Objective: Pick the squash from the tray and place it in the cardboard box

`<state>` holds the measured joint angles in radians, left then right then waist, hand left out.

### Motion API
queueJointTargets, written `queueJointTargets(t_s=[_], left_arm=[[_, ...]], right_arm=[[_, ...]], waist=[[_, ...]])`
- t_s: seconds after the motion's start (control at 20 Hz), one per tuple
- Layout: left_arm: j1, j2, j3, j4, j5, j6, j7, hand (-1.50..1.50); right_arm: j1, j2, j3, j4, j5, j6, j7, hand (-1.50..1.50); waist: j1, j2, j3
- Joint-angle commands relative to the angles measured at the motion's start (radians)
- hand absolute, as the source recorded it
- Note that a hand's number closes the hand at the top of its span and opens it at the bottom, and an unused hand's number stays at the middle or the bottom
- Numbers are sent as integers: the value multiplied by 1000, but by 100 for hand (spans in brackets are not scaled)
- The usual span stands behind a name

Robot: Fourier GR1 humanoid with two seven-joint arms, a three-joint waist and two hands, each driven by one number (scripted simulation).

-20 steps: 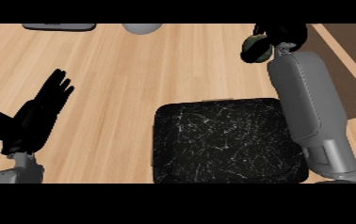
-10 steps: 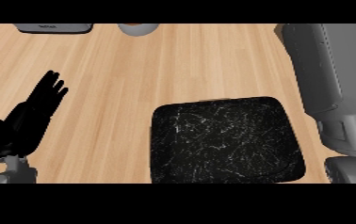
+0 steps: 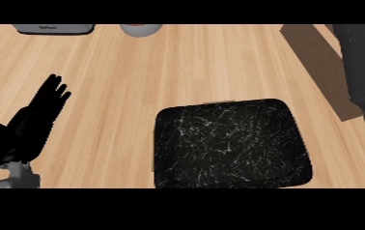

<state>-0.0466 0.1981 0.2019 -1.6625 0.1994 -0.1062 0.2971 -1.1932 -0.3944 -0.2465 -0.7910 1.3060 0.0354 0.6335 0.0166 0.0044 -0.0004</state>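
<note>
Wood counter (image 3: 178, 69) bears black tray (image 3: 228, 142); left hand (image 3: 32, 127) rests, fingers (image 3: 53, 86) straight; cardboard box (image 3: 317, 60) right.

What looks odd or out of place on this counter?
Nothing is spilled or damaged. The only oddity: the black tray holds no squash, and none shows anywhere. The left hand rests open at the left edge.
</note>
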Motion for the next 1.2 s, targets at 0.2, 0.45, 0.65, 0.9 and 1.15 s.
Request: queueJointTargets(t_s=[0.2, 0.45, 0.65, 0.9, 1.15], left_arm=[[-22, -2, 0, 1, -13, 15, 12, 0], [-4, 9, 8, -46, 15, -2, 42, 0], [-68, 13, 20, 38, 10, -7, 9, 0], [-5, 0, 0, -2, 13, -35, -19, 0], [-27, 16, 9, 25, 1, -25, 3, 0]], right_arm=[[50, -126, -46, 149, -38, -103, -186, 150], [90, -161, -85, 281, -58, -241, -291, 150], [78, -146, -101, 374, -71, -297, -320, 150], [33, -185, -154, 497, -117, -217, -335, 150], [138, -221, -228, 570, -177, -242, -327, -150]], waist=[[-1, 1, 1], [11, 4, 1], [9, 7, 1], [27, 11, 1], [22, 14, 2]])
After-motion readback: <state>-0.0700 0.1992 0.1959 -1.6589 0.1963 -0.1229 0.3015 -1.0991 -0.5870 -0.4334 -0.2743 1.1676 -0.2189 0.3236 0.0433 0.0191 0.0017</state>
